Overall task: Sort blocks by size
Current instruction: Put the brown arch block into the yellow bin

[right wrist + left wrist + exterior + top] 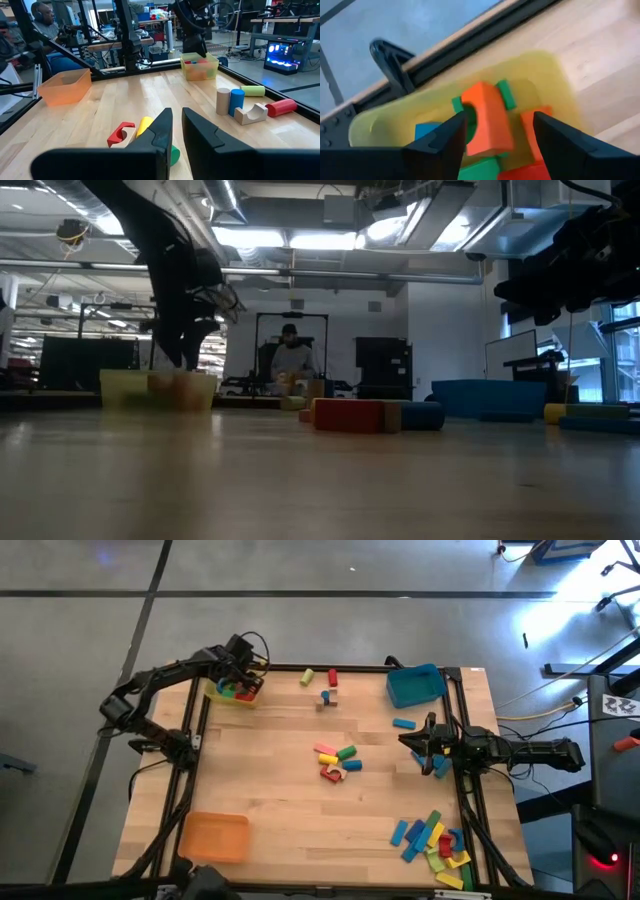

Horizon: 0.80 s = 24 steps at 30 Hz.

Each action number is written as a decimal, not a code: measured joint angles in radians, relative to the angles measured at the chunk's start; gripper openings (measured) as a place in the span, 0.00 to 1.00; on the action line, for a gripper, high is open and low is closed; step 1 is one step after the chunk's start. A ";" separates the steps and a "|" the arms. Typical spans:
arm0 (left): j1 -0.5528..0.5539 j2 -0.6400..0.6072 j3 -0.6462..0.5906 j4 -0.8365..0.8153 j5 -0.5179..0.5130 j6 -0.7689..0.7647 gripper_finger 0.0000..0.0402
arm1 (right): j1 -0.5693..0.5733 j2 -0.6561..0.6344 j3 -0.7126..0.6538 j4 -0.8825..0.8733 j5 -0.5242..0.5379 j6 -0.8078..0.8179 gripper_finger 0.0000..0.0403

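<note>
My left gripper (238, 683) is open above the yellow tray (222, 697) at the table's far left corner. In the left wrist view its fingers stand on either side of an orange-red arch block (487, 122). That block lies in the tray (555, 75) on green (506, 94), blue (425, 131) and red (540, 122) blocks. My right gripper (405, 740) is shut and empty at the table's right side, pointing toward the left edge. Ahead of it lie a red arch (121, 134), a yellow block (145, 125) and a green block (173, 155) of the middle cluster (338, 762).
A blue tray (415, 685) stands at the far right and an orange tray (213, 837) at the near left. Several blocks lie at the far middle (322, 687), and a pile lies at the near right (435, 845). A lone blue block (404, 724) lies near my right gripper. A person sits beyond the table (290, 360).
</note>
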 joint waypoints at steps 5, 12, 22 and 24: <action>-0.078 -0.028 0.065 -0.005 0.022 0.000 0.52 | 0.000 0.000 0.000 0.000 0.000 0.000 0.11; -0.257 -0.033 0.136 0.031 0.044 -0.007 0.51 | 0.000 0.000 0.000 0.000 0.000 0.001 0.11; -0.444 0.000 0.146 0.192 0.044 0.006 0.51 | 0.000 0.000 0.000 0.000 0.000 0.000 0.11; -0.466 0.025 0.172 0.195 0.044 0.029 0.51 | 0.000 0.000 0.000 0.000 0.000 0.000 0.11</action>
